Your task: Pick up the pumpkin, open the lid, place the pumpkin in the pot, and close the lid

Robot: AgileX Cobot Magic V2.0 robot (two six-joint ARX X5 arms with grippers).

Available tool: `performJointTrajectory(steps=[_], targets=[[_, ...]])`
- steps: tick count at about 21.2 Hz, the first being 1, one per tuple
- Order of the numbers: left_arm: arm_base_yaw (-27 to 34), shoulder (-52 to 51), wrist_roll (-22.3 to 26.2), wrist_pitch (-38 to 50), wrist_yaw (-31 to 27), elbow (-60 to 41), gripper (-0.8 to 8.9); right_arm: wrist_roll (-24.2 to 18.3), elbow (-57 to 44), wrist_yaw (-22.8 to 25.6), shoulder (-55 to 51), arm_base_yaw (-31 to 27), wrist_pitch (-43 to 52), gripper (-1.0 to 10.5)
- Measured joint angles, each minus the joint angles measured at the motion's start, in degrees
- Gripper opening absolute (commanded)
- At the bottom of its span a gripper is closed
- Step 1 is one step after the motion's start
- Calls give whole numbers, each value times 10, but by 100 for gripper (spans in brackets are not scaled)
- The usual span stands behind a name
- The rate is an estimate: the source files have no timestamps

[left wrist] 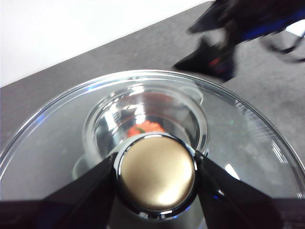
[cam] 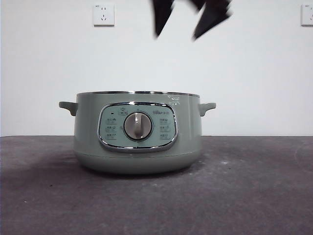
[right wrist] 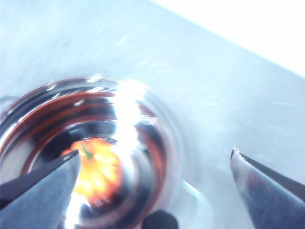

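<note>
The pale green pot (cam: 137, 132) stands open on the dark table, with no lid on it. The orange pumpkin (right wrist: 97, 167) lies inside the pot on its shiny bottom, and it also shows through the glass in the left wrist view (left wrist: 145, 128). My left gripper (left wrist: 157, 176) is shut on the knob (left wrist: 157, 191) of the glass lid (left wrist: 248, 138) and holds it above the pot, out of the front view. My right gripper (right wrist: 155, 153) is open and empty above the pot's mouth. It shows blurred at the top of the front view (cam: 176, 36).
The dark grey table (cam: 254, 186) stretches to both sides of the pot. A white wall stands behind, with sockets (cam: 103, 14) high up. The right arm also shows blurred in the left wrist view (left wrist: 214, 57), beyond the lid.
</note>
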Motion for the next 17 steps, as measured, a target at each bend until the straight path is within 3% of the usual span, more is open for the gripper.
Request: performJointTrajectory(steps=[8,17], targets=[[0,155,1,131,24,0,-9,21,0,0,-221,-7,-115,567],[-7,272,5,235,33,0,-9,31,0,-1,-298,-7,-178,566]])
